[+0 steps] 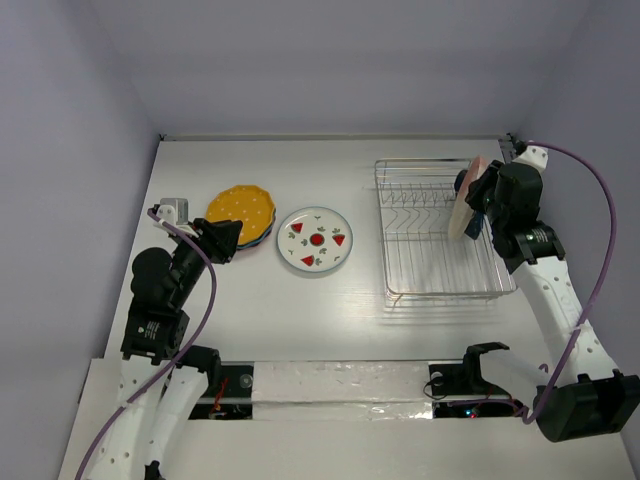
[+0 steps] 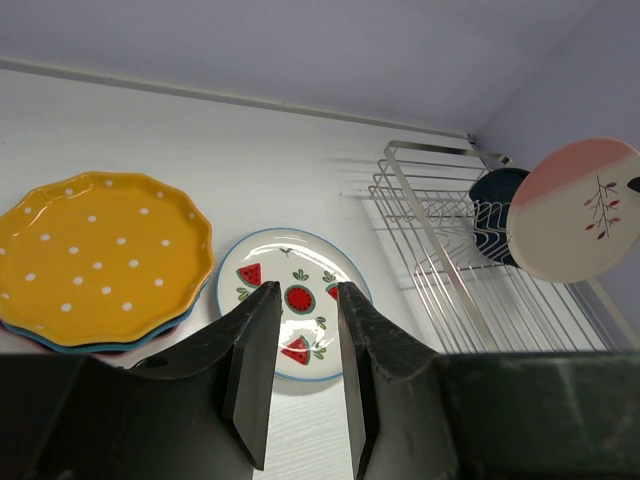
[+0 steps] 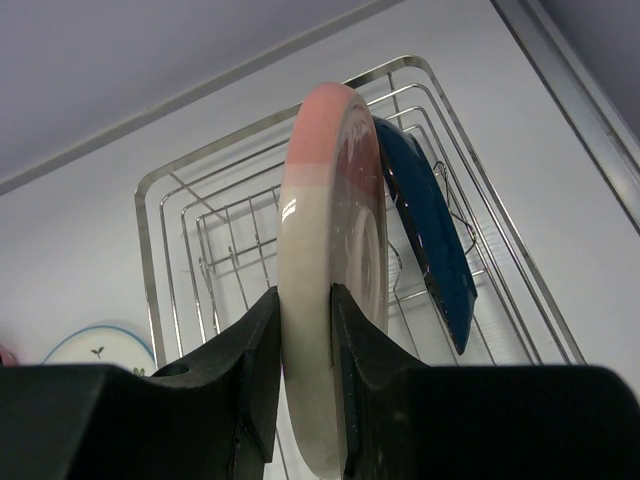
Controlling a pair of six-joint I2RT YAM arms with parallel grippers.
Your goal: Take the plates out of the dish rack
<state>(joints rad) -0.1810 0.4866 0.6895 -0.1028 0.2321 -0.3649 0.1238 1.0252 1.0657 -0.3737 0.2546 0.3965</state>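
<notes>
Your dish rack [image 1: 420, 250] sits on the right of the table [image 1: 300, 165], and the dark navy plate [image 3: 435, 240] stands in it at the far end. The cream plate with pink edge [image 3: 310, 200] is upright just beside it, pinched in your right gripper [image 3: 303, 295]. The strawberry plate [image 1: 315, 239] lies flat left of the rack, next to the orange plate [image 1: 241, 207] topping a stack. Your left gripper [image 2: 307, 290] hangs by that stack, fingers apart, holding nothing.

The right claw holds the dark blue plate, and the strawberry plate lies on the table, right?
No: the right claw holds the cream, pink-edged plate; the dark blue plate sits in the rack, as the right wrist view shows. The strawberry plate does lie on the table.
</notes>
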